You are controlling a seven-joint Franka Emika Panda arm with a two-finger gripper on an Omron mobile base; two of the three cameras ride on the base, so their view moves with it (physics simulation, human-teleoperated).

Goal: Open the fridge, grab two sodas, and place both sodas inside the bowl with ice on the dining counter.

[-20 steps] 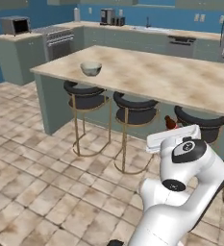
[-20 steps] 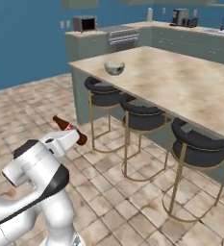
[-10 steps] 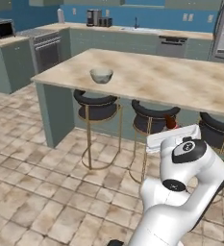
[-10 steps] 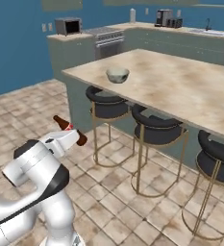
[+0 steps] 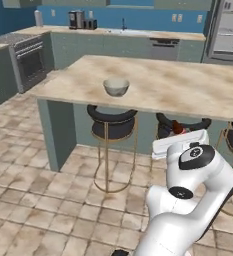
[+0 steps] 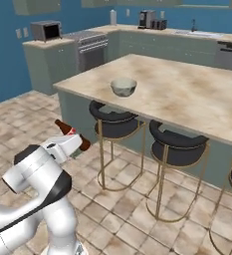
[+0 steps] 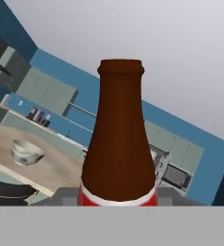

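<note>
A brown soda bottle [image 7: 118,144] is held tight in the fingers [image 6: 73,143]. The bowl [image 5: 116,86] sits on the tabletop [image 5: 188,85], well apart. The bottle should be kept steady, lifted above the rim, then lowered gently inside.

A pale bowl [image 5: 116,86] is set near the left end of the beige marble dining counter [image 5: 188,87]. Dark stools [image 5: 111,125] are tucked under its near edge. An open fridge [image 5: 229,31] is seen far right.

soda bottle [image 7: 118,144] base hidden, fridge [image 5: 227,30] cropped, bowl [image 5: 116,86] contents unclear
</note>
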